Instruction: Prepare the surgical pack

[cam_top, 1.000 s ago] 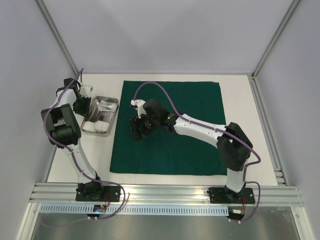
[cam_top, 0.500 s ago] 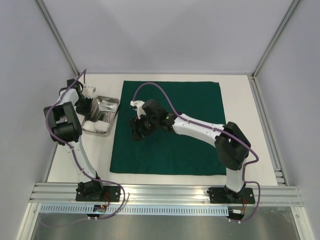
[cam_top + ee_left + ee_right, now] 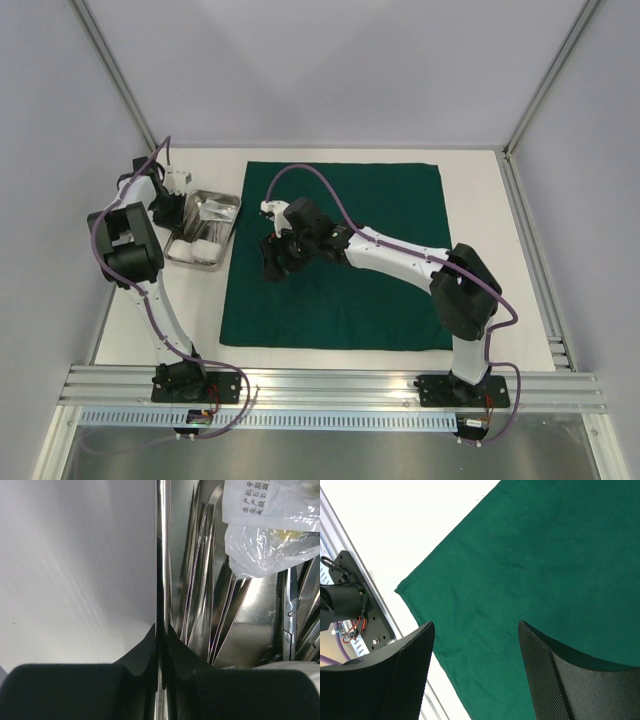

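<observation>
The left pincer is closed narrowly on the thin rim of the shiny steel tray, with one black finger on each side of the wall. In the tray lie slim flat metal instruments, a crinkled plastic packet with printed characters, and white gauze pieces. The tray stands on the white worktop, just beside the left edge of the flat, square dark green cloth. The right pincer hangs wide open above the cloth and holds nothing.
</observation>
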### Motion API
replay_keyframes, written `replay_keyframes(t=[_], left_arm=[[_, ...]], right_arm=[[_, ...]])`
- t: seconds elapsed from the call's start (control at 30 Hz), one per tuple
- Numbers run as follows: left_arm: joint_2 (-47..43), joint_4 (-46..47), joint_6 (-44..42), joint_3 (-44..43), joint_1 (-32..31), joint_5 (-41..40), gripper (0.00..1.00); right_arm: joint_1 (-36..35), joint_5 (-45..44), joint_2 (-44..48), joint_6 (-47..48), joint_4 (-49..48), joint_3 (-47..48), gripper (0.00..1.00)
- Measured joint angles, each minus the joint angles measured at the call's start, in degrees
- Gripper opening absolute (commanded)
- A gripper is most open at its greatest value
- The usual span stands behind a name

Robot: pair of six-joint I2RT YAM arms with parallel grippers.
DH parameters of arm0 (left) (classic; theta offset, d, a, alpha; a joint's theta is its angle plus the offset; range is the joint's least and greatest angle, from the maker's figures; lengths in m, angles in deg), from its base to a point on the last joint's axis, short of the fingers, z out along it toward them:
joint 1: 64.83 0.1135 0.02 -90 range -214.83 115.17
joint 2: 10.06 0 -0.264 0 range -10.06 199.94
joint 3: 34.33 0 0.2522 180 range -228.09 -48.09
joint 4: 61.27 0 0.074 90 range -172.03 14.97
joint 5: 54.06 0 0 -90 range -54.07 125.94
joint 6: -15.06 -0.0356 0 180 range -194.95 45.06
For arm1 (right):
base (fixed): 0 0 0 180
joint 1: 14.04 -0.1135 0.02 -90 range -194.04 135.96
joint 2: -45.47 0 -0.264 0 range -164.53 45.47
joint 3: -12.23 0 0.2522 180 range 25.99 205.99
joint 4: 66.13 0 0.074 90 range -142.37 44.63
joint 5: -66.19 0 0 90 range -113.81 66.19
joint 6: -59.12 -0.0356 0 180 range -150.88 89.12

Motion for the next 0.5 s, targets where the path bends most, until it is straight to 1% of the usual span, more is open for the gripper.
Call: replay_keyframes(t=[0.2, 0.5], left_arm=[[0.0, 0.13, 1.9, 0.0, 2.58, 5.64, 0.0], [-0.04, 2.49, 4.39, 0.5, 6.34, 10.05, 0.0]], right_arm=[[0.0, -0.37, 0.0, 0.02, 0.0, 0.0, 0.7], [0.0, -0.63, 0.0, 0.04, 0.0, 0.0, 0.7]])
